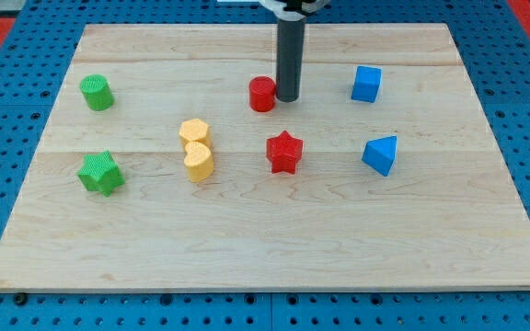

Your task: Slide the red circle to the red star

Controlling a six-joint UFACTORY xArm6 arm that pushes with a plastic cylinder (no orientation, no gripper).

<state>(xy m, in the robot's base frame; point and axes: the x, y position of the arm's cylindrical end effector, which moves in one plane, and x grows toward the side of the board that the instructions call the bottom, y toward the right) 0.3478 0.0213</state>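
Note:
The red circle (262, 94) stands on the wooden board (265, 230), above and slightly left of the red star (284, 152). A gap of bare wood lies between them. My tip (286, 97) rests on the board right beside the red circle, touching its right side. The dark rod rises from there to the view's top edge.
A yellow hexagon (193, 132) and a yellow heart (198, 162) touch each other left of the red star. A green circle (96, 93) and a green star (98, 173) sit at the left. A blue cube (366, 84) and a blue wedge (381, 154) sit at the right.

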